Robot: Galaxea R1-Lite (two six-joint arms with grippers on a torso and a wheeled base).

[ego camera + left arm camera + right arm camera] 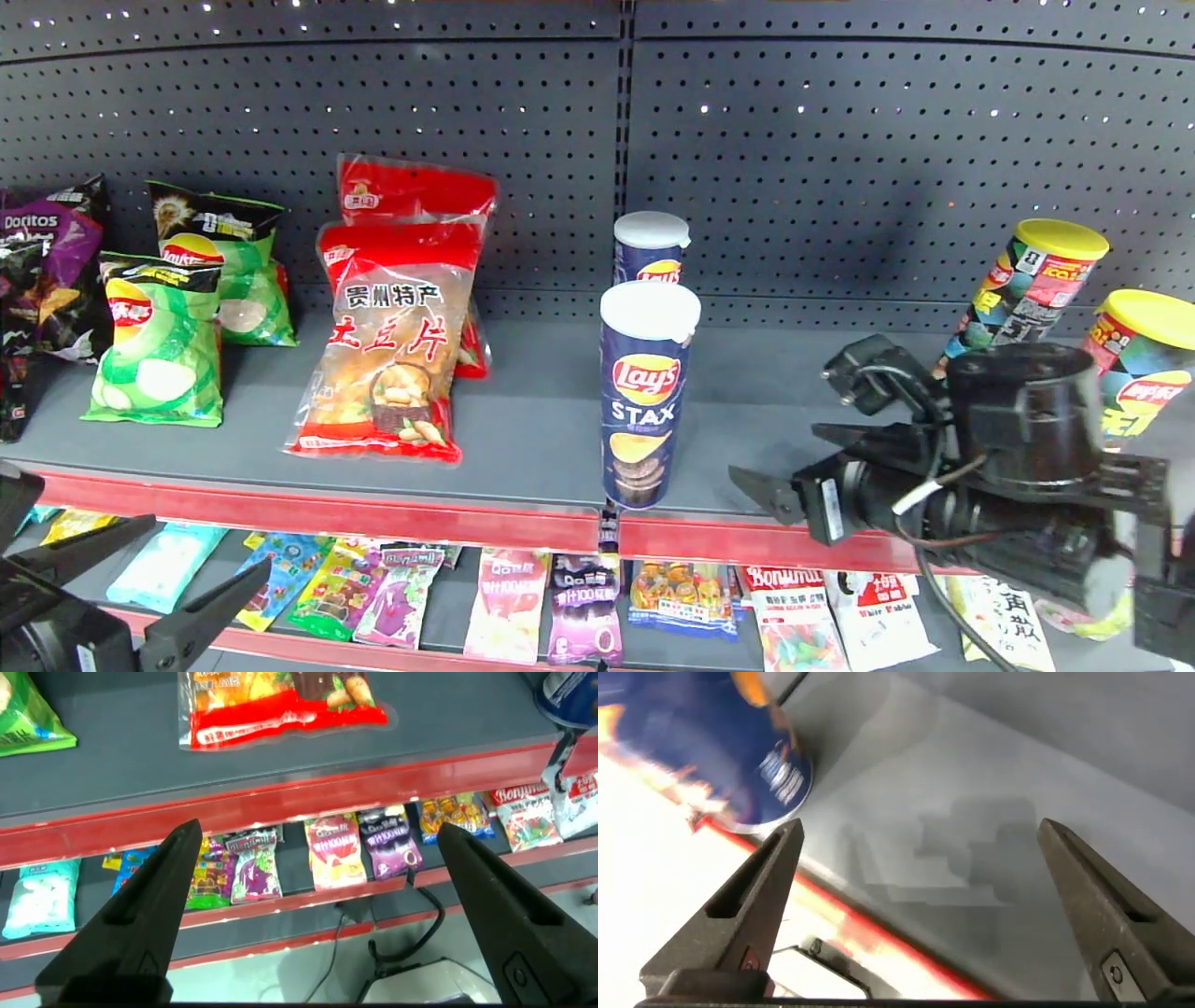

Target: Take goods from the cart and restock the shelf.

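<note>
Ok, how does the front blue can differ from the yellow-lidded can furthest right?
The front blue can has a white lid and a dark blue body; the far-right yellow-lidded can has a yellow lid and a multicoloured body. The front blue can stands in full view at the shelf's front edge; the yellow-lidded can's lower part is hidden behind the right arm. Both are lidded tubes on that shelf.

A dark grey perforated wall panel (840, 140) glints with points of light; the floor (280, 969) is pale.
</note>
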